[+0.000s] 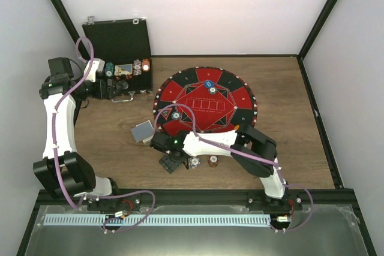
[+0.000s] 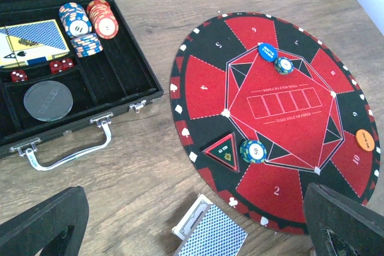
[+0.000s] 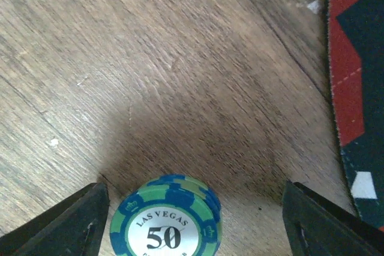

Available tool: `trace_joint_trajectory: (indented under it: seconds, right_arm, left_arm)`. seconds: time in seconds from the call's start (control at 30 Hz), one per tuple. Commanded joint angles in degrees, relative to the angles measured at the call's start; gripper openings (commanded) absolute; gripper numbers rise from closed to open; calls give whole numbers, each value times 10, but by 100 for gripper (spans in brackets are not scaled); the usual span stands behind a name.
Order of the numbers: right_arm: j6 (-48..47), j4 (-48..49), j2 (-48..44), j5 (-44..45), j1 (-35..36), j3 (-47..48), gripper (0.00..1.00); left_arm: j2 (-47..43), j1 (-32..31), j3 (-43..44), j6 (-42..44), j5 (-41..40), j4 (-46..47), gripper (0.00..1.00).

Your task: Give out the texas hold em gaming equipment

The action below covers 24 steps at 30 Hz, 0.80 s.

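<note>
In the right wrist view a green-and-blue striped "50" poker chip stack [image 3: 165, 220] stands on the wood between the fingers of my right gripper [image 3: 195, 223]. That gripper is open, with its left finger close beside the stack. From above, the right gripper [image 1: 171, 161] hangs low just off the mat's near-left edge, beside a white chip [image 1: 195, 162] and a brown chip [image 1: 213, 160]. Blue-backed cards [image 2: 211, 233] lie on the table left of the mat. On the mat are a blue disc [image 2: 266, 50], an orange disc [image 2: 364, 139] and green chips [image 2: 252, 150]. My left gripper [image 1: 122, 87] hovers open and empty by the case.
The round red-and-black mat [image 1: 223, 86] fills the table's middle. An open black case [image 2: 129, 70] at the back left holds stacked chips [image 2: 90, 25], a card deck [image 2: 33, 41], red dice [image 2: 60, 65] and a grey round disc [image 2: 48, 101]. White walls close in the table at the back, left and right.
</note>
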Motion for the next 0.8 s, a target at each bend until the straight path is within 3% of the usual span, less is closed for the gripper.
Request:
trace_joint_trajectory:
  seconds: [0.0, 0.33, 0.63, 0.77]
  right_arm:
    - [14, -5, -3, 1, 17, -8, 79]
    - [27, -13, 6, 25, 31, -10, 55]
    - [25, -36, -7, 60, 30, 12, 21]
    - [23, -53, -29, 76, 21, 26, 18]
  left_arm:
    - [-10, 4, 13, -1, 3, -4, 100]
    - [-13, 4, 14, -2, 2, -6, 100]
    - [-16, 5, 15, -3, 4, -8, 100]
    - [-16, 5, 17, -3, 4, -9, 100]
